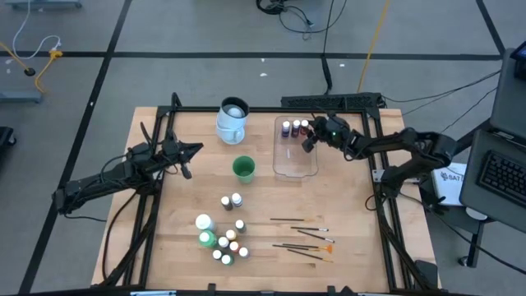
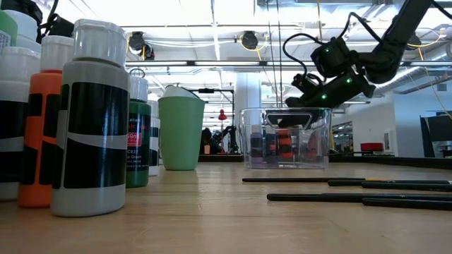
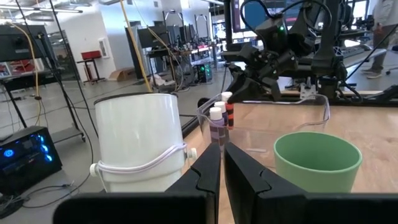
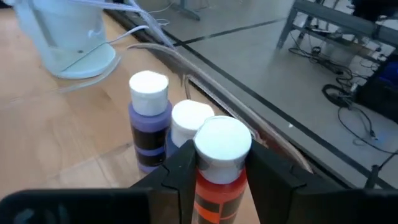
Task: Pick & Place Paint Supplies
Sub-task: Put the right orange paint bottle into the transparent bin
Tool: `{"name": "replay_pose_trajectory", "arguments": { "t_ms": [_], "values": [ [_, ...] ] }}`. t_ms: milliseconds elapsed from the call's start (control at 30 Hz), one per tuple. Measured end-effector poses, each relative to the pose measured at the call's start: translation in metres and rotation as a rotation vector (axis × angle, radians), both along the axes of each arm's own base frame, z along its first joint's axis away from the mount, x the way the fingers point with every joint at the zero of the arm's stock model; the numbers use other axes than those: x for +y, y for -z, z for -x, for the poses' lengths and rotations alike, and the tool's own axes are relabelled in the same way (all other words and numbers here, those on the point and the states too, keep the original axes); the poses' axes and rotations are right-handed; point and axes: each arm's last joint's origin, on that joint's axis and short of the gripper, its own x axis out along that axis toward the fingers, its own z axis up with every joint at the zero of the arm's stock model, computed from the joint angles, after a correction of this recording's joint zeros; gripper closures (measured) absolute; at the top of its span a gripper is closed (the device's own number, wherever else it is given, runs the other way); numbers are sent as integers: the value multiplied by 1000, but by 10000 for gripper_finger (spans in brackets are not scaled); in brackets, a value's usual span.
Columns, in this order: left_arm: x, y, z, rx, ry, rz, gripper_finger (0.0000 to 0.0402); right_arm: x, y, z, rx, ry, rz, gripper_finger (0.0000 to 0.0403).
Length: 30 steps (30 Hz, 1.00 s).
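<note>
Wooden worktop [image 1: 181, 238] first: on its far half you have the clear tub [image 1: 296, 156], the pale jug [image 1: 233, 120] beside it and a green cup [image 1: 243, 168] nearer the middle. Your right gripper [image 1: 310, 138] hangs over the tub's far end, jaws clamped on an orange bottle [image 4: 219, 168] with a white cap — it stands just beside two purple bottles [image 4: 149, 118] already inside the tub, against the far wall. Your left gripper [image 1: 187, 164] waits near the worktop's left side, jaws pinched together on nothing, pointing toward the jug and cup. The remaining bottles [image 1: 223, 238] sit clustered on the near half, two larger ones among the tiny ones — two small ones stand a little apart, closer to the cup. Thin brushes [image 1: 304, 238] lie scattered flat to the right of that cluster.
</note>
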Motion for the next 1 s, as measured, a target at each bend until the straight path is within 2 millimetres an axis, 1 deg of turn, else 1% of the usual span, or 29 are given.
{"name": "replay_pose_trajectory", "arguments": {
  "t_ms": [167, 567, 800, 1000],
  "values": [
    [0, 0, 0, 0, 0, 0, 376, -2, 5, -1, -5, 33, -15, 297],
    [0, 0, 0, 0, 0, -1, 376, -2, 3, -2, -46, 43, -27, 291],
    [0, 0, 0, 0, 0, 0, 376, -2, 4, -1, -30, 39, -25, 269],
    [0, 0, 0, 0, 0, -1, 376, -2, 5, -1, -5, 30, -22, 264]
  ]
}}
